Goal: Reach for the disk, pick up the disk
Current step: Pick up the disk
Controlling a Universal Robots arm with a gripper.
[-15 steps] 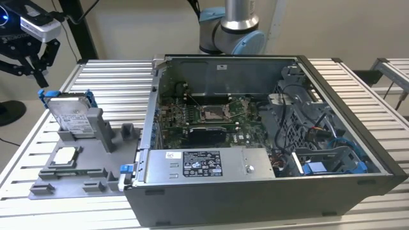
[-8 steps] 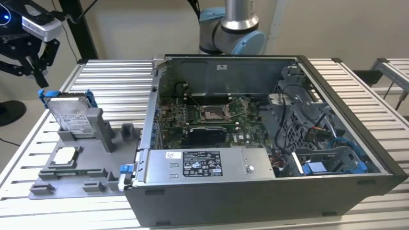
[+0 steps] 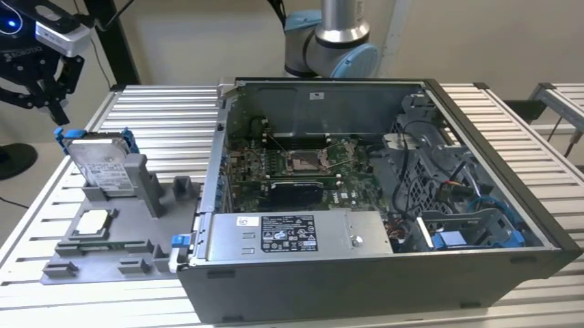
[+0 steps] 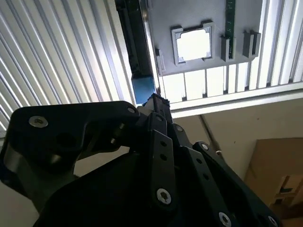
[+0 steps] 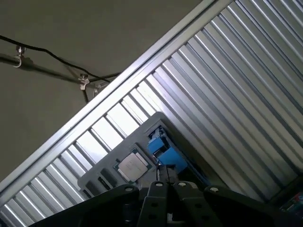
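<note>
**One disk upright in the fixture, pincer closed above it**

In the exterior view, one grey fixture (image 3: 128,239) lay on the slatted table (image 3: 164,116), just beside one open computer case (image 3: 365,287) that sat on the exterior view's right of it. One disk (image 3: 96,164) stood on edge in the fixture's far end, leaning slightly, with its blue frame showing at the top corners. Two upright posts rose from the fixture next to the disk. One small square chip (image 3: 94,222) lay flat in the fixture, nearer the camera than the disk. The single gripper (image 3: 57,115) hung above the fixture's far end, its tip just over the disk's blue corner and apart from it.

In the second wrist view, the gripper (image 4: 155,100) had its jaws drawn together to a single tip with nothing between them. The tip pointed at the blue end of the disk (image 4: 143,91), and the chip (image 4: 193,43) sat in the fixture (image 4: 199,14) beyond.

In the first wrist view, the closed gripper (image 5: 165,171) sat just short of the disk (image 5: 163,150). The chip (image 5: 132,165) lay beside the disk on the fixture (image 5: 144,130).
</note>
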